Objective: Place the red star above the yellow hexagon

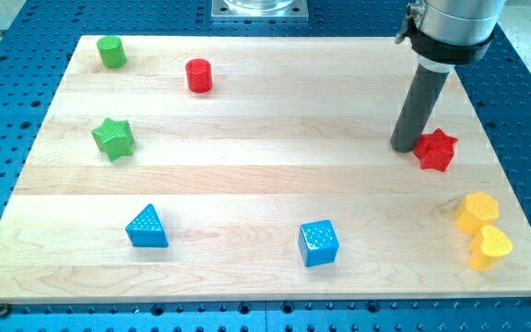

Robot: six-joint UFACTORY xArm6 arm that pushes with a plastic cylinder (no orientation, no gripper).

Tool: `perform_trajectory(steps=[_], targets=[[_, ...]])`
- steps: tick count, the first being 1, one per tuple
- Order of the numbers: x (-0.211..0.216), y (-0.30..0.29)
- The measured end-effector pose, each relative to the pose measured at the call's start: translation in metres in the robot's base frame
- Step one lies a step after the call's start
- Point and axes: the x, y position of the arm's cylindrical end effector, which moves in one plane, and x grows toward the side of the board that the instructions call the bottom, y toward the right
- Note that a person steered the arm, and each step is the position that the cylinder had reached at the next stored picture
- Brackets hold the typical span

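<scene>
The red star [436, 149] lies near the board's right edge, about halfway down. The yellow hexagon [477, 211] lies below it and a little to the right, near the lower right corner. My tip [405, 146] rests on the board just left of the red star, touching or almost touching its left side. The dark rod rises from there toward the view's top right.
A yellow heart-like block [489, 246] sits right below the yellow hexagon. A blue cube [318, 243] and a blue triangle [147, 227] lie along the bottom. A green star [113, 137], a green cylinder [112, 52] and a red cylinder [199, 76] lie at the upper left. The wooden board [265, 175] sits on a blue perforated table.
</scene>
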Motion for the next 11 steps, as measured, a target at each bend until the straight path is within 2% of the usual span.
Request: perform_trajectory(steps=[1, 2, 3, 4, 5, 6, 7, 11], targets=[[-0.006, 0.011], [0.026, 0.036], [0.030, 0.037], [0.015, 0.047], [0.015, 0.102], [0.036, 0.124], [0.048, 0.123], [0.049, 0.082]])
